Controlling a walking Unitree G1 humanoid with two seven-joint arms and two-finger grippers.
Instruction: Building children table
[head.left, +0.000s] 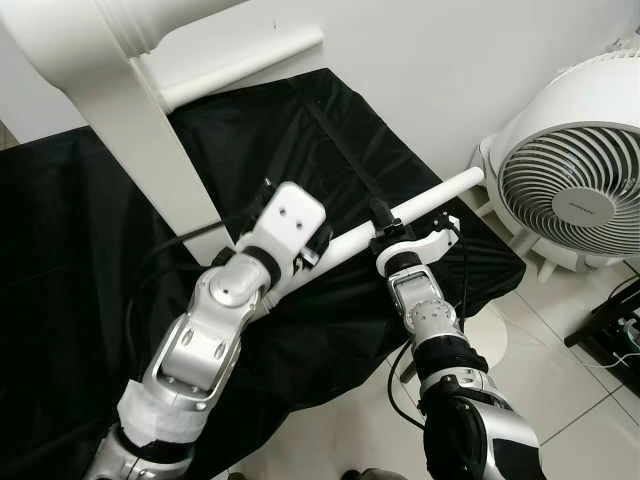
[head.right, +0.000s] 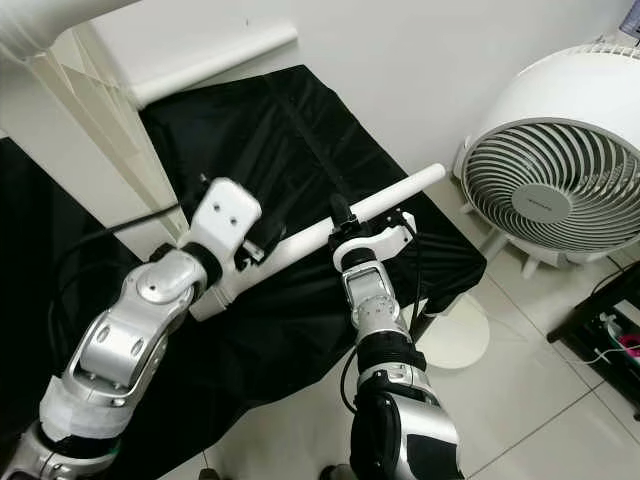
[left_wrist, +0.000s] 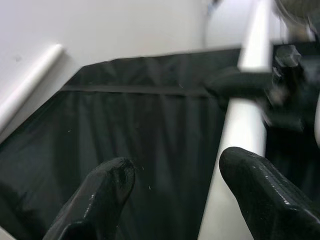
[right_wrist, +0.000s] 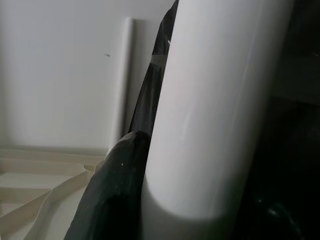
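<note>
While I watch from the head camera, the white table leg (head.left: 400, 218) hangs level above the black-draped desk (head.left: 80, 260); my right gripper (head.left: 385, 224) has its jaws pinched on the leg's middle; my left gripper (left_wrist: 175, 190) sits by its near end, jaws spread, one finger (left_wrist: 260, 190) over it.

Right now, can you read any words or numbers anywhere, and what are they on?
White fan: a small grey mark on its centre hub, too small to read.
White table leg, black cloth, both arms: no words or numbers to read.
</note>
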